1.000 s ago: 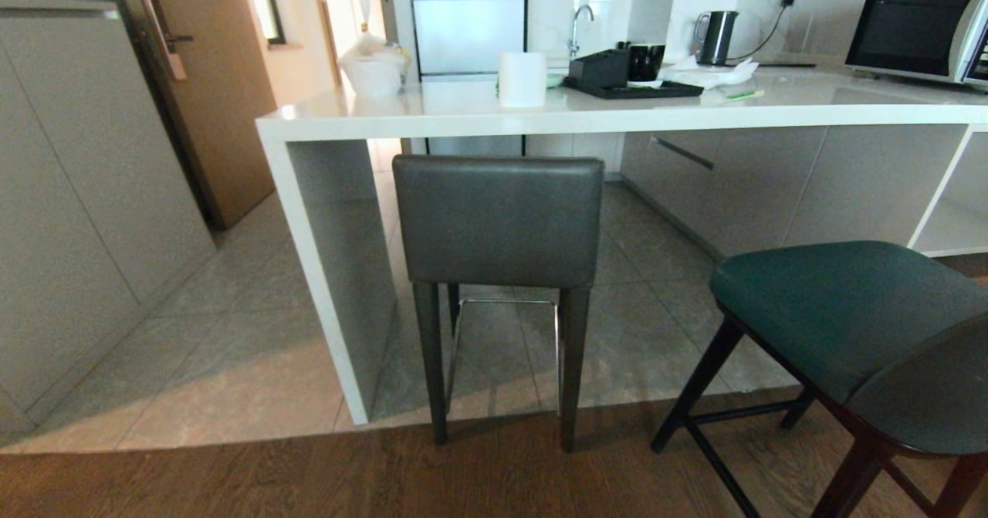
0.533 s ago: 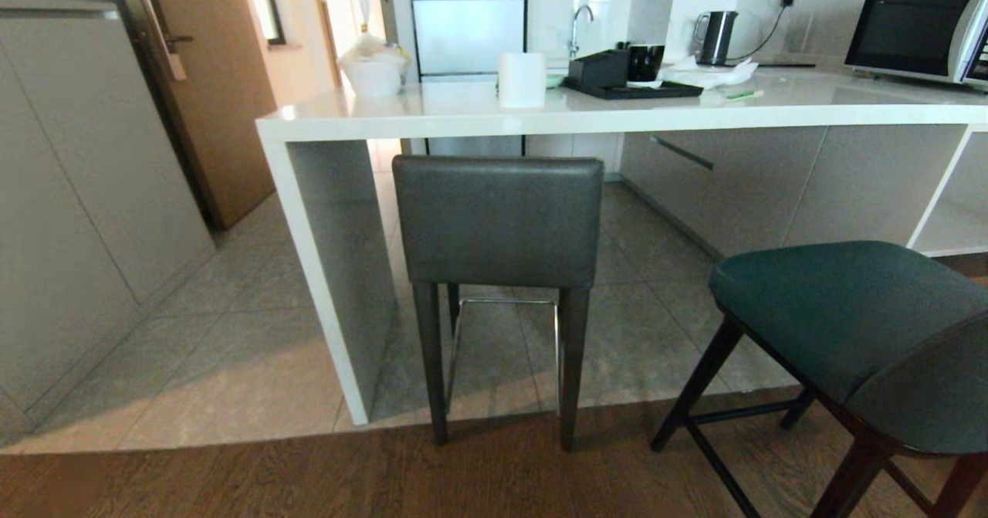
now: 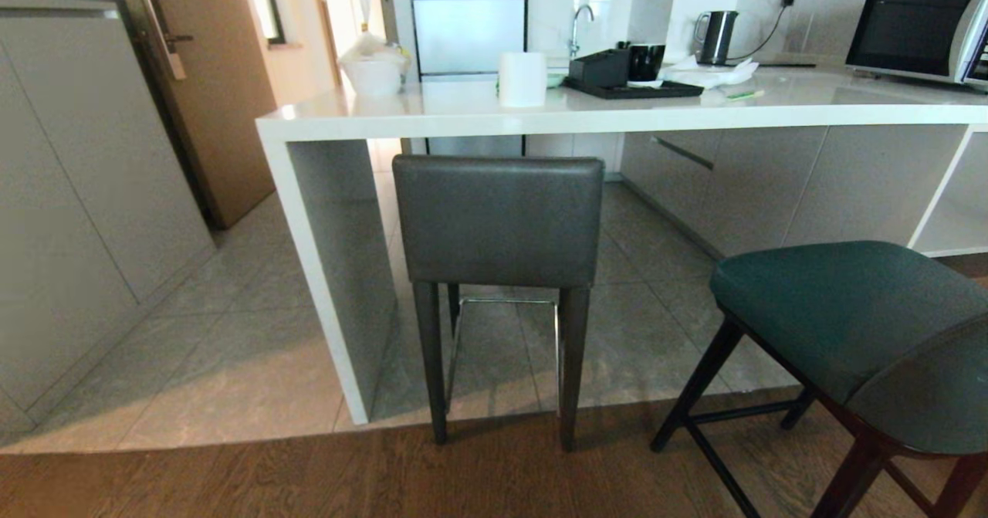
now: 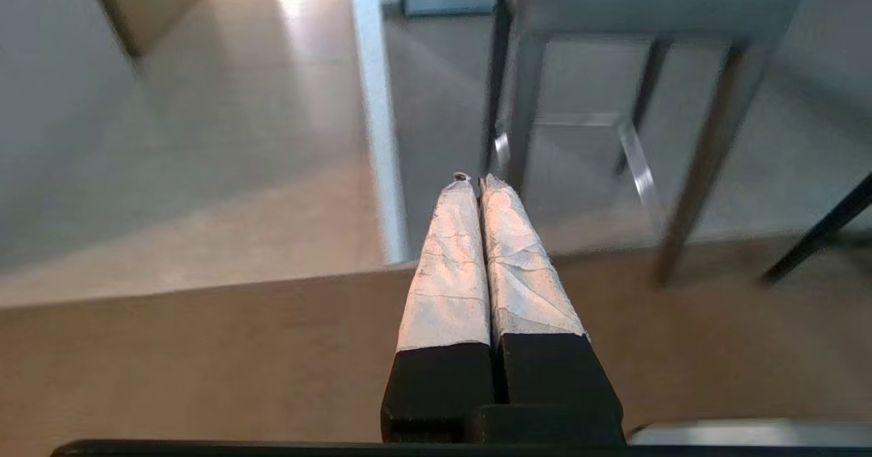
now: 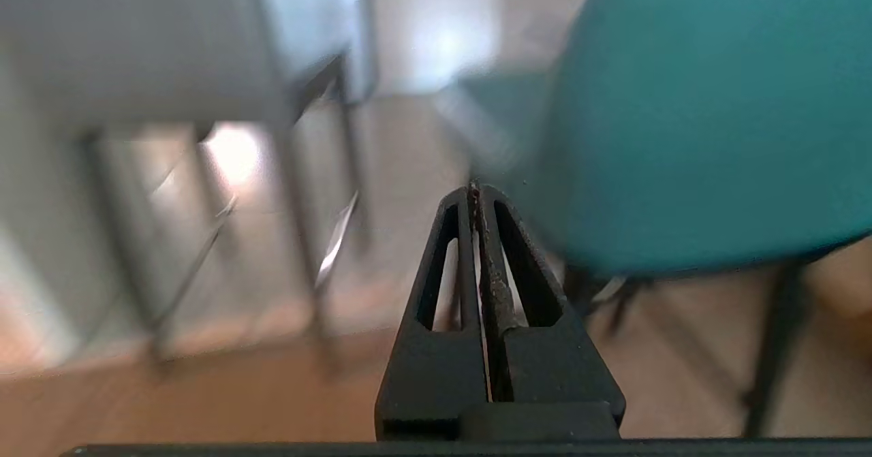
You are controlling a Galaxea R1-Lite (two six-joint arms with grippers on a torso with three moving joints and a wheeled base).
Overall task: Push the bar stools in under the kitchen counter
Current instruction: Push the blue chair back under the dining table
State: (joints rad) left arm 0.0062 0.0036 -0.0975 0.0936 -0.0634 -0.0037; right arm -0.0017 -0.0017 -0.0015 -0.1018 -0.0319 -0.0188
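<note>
— Where do the two stools stand?

— The grey stool (image 3: 498,225) is pushed in at the left end of the kitchen counter (image 3: 617,113), close beside the white panel leg (image 3: 324,271). Its square back sits just below the slab's front edge, its rear legs rest near the line where the wood floor (image 3: 309,479) meets the grey tiles (image 3: 231,363), and its metal footrest (image 3: 505,302) shows between the legs. The teal stool (image 3: 849,325) stands apart from it, further right and out in front of the counter, not under the slab, its dark legs on the wood floor.

— And the grippers?

— Neither arm appears in the head view. The left gripper (image 4: 470,184) has its two white-wrapped fingers pressed together, holding nothing; it hangs low over the wood floor, pointing at the foot of the panel leg and the grey stool's legs. The right gripper (image 5: 473,188) has its black fingers closed against each other too, empty, just short of the teal stool's rounded back (image 5: 702,116); whether it touches I cannot tell, that view being blurred.

— What lies on the counter?

— Near its left end a white container (image 3: 374,70) and a paper roll (image 3: 522,78); toward the middle a black tray (image 3: 633,88) carrying dark items; behind it a kettle (image 3: 716,37); at the right edge a microwave (image 3: 918,28). A wooden door (image 3: 208,93) stands to the left.
</note>
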